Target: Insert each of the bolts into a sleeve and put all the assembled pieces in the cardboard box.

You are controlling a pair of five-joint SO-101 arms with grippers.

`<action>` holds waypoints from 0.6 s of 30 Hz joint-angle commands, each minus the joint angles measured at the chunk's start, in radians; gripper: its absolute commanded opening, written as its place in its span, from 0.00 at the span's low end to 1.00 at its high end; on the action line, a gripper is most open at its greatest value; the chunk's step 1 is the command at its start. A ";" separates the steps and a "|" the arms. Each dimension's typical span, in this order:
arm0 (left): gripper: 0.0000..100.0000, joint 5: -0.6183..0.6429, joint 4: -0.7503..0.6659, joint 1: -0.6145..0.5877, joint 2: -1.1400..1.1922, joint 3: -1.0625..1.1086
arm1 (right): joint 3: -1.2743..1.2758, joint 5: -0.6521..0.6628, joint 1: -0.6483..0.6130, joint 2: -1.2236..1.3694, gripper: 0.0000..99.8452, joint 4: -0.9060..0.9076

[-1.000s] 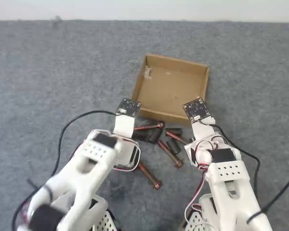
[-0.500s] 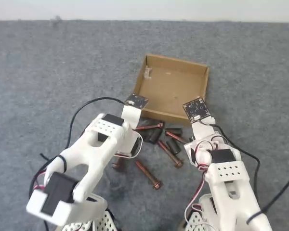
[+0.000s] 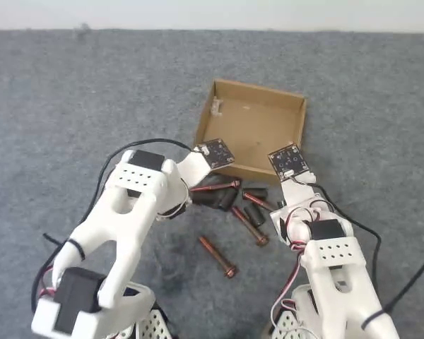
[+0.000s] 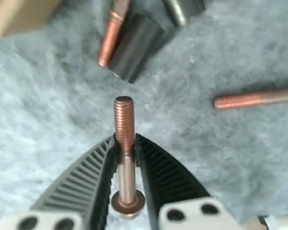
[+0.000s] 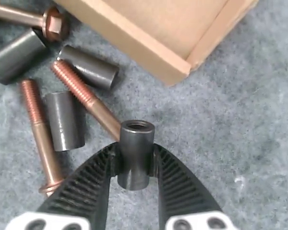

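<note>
Left gripper (image 4: 125,142) with bolt (image 4: 124,117) nearer box (image 3: 254,134)

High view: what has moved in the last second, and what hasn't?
The left gripper, shut on a bolt, rose and turned, moving slightly toward the cardboard box. The right gripper kept still, shut on a sleeve; the box and the loose bolt stayed put.

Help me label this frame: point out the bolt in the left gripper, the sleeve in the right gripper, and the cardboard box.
bolt (image 4: 124,122), left wrist view, threaded shank.
sleeve (image 5: 134,155), right wrist view, side wall.
cardboard box (image 3: 254,131), high view, bare floor.
</note>
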 commanded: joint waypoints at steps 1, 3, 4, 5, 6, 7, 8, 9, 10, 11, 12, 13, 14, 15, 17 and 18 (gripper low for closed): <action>0.09 0.054 -0.048 -0.005 -0.052 -0.051 | -0.008 0.018 0.013 -0.030 0.01 -0.018; 0.11 0.130 -0.072 -0.006 -0.054 -0.051 | -0.008 0.018 0.013 -0.030 0.01 -0.018; 0.11 0.172 -0.083 -0.006 -0.055 -0.053 | -0.008 0.018 0.013 -0.030 0.01 -0.018; 0.11 0.212 -0.091 -0.006 -0.058 -0.054 | -0.008 0.018 0.013 -0.030 0.01 -0.018; 0.11 0.250 -0.101 -0.006 -0.060 -0.056 | -0.008 0.018 0.013 -0.030 0.01 -0.018; 0.11 0.287 -0.110 -0.006 -0.061 -0.058 | -0.008 0.018 0.013 -0.030 0.01 -0.018; 0.11 0.327 -0.114 -0.006 -0.061 -0.058 | -0.008 0.018 0.013 -0.030 0.01 -0.018; 0.11 0.365 -0.112 -0.006 -0.061 -0.058 | -0.006 0.018 0.013 -0.030 0.01 -0.018; 0.11 0.411 -0.107 -0.003 -0.061 -0.054 | -0.006 0.018 0.013 -0.030 0.01 -0.018; 0.10 0.462 -0.106 -0.002 -0.061 -0.048 | -0.006 0.018 0.013 -0.030 0.01 -0.018; 0.09 0.508 -0.089 0.000 -0.061 -0.042 | -0.006 0.018 0.013 -0.030 0.01 -0.018; 0.06 0.546 -0.069 0.002 -0.061 -0.033 | -0.006 0.018 0.013 -0.030 0.01 -0.018; 0.02 0.563 -0.048 0.003 -0.061 -0.025 | -0.006 0.018 0.013 -0.030 0.01 -0.019; 0.00 0.563 -0.028 0.003 -0.061 -0.018 | -0.006 0.020 0.013 -0.030 0.01 -0.019; 0.01 0.535 0.018 0.008 -0.061 0.005 | -0.006 0.031 0.013 -0.030 0.01 -0.021; 0.01 0.514 0.041 0.014 -0.061 0.015 | -0.005 0.038 0.012 -0.030 0.01 -0.021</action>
